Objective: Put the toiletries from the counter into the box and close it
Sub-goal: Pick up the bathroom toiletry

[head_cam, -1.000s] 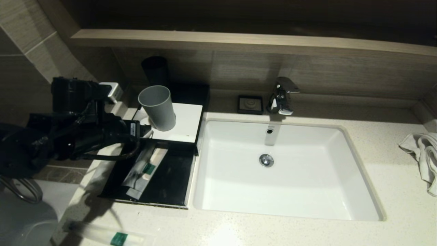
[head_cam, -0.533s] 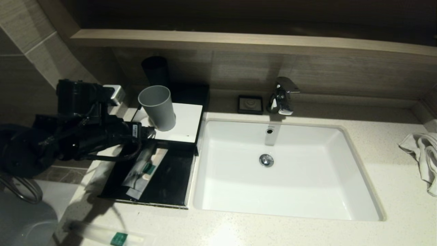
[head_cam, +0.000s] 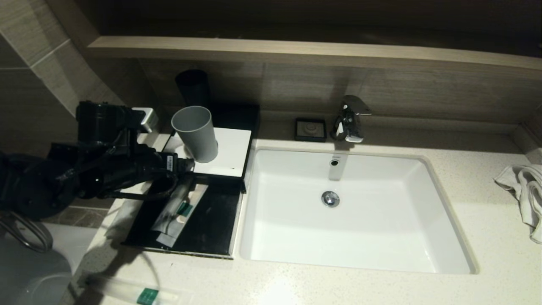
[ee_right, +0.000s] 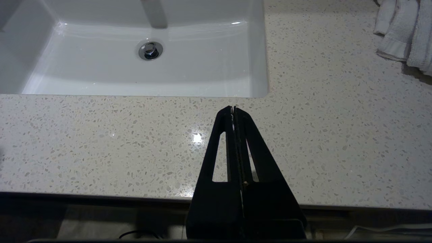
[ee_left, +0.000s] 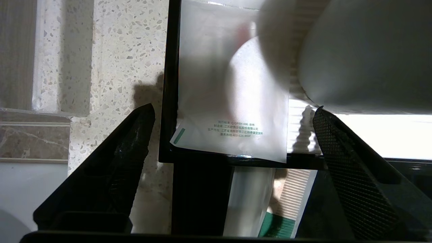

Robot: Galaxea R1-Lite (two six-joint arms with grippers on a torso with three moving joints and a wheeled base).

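The left gripper (head_cam: 186, 163) is seen against the white surface in the head view, so its tips can be made out there. The grey cup (ee_left: 364, 54) is blurred and cut off by the picture's edge in the left wrist view. A packet (head_cam: 139, 293) at the counter's front left corner is partly cut off. The towel (head_cam: 525, 195) at the right edge is only partly seen.
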